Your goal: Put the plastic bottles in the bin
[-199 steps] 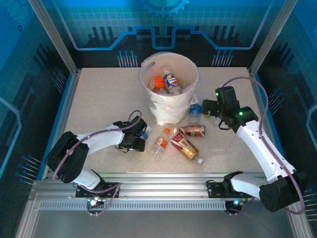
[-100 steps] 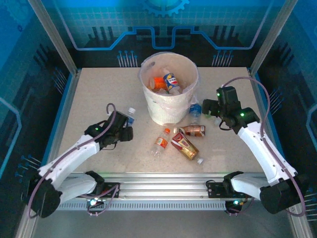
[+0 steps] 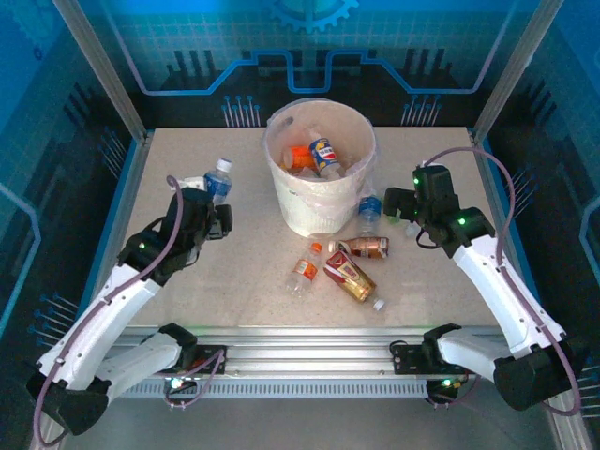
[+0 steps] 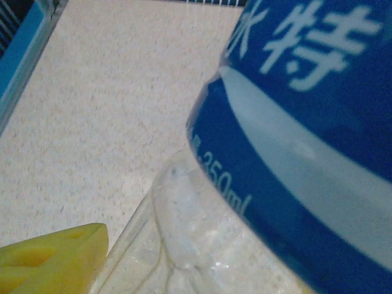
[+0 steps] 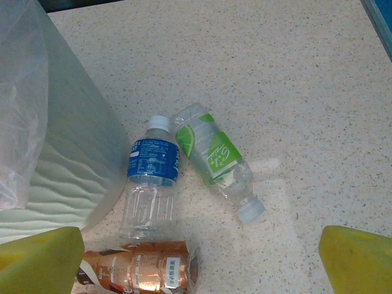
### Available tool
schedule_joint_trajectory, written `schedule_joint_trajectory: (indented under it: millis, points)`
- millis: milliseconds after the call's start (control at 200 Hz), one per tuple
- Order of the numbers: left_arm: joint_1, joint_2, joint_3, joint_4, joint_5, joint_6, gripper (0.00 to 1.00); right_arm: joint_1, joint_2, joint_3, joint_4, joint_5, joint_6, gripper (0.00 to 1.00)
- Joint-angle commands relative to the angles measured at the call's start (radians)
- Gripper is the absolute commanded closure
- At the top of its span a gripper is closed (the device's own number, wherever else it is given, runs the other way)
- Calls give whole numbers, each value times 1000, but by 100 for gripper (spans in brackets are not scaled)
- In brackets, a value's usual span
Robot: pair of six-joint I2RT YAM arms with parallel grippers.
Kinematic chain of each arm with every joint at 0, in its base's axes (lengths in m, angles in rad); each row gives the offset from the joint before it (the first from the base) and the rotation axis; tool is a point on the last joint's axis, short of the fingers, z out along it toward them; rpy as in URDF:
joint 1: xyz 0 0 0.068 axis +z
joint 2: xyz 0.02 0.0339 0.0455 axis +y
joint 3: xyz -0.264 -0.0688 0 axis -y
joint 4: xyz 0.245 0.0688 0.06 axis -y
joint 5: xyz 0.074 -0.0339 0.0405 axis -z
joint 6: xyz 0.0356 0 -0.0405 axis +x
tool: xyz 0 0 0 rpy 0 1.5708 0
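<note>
1. Carrying a blue-label bottle (image 3: pixel 217 178), my left gripper (image 3: pixel 215 202) is clamped on its clear lower body. The cap end sticks out beyond the jaws, and the bottle is held clear of the tabletop (image 3: pixel 187 272), well to the left of the bin (image 3: pixel 309 214).
2. That grip sits on smooth, thin plastic. I judge the bottle could slip or swing in the jaws on the way over and land on the tabletop.
3. The bin's rim stands high, with a loose bag folded over it. If I come in too low, the bottle could catch the bag or knock the bin. Letting go too early would drop it short.
4. My right gripper (image 3: pixel 394 204) hangs wide open and empty just right of the bin. Below it lie a second blue-label bottle (image 5: pixel 152 177), a green-label bottle (image 5: pixel 214 153) and a brown-label bottle (image 5: pixel 144 266).
5. That second blue one lies against the bin's wall, with the green one just beside it. A finger going down there could jam against the wall or shove the neighbour away.
6. With both arms near the bin at once they could clash, so I'd move one at a time.
</note>
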Motion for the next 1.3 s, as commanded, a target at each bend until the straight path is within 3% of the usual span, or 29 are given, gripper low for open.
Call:
schedule_joint_trajectory:
  millis: [0, 295, 505, 981, 1296]
  points:
    - [6, 37, 81, 115, 3, 93, 65, 4, -27, -13, 11, 3, 18, 0]
    - [4, 216, 258, 309, 246, 152, 65, 6, -43, -23, 3, 5, 29, 0]
    - [-25, 389, 416, 357, 389, 217, 65, 11, -54, -25, 1, 6, 36, 0]
    - [-67, 763, 745, 312, 453, 516, 60, 27, -57, -23, -3, 11, 48, 0]
    - [-67, 942, 915, 214, 384, 597, 50, 34, -53, -16, -11, 18, 49, 0]
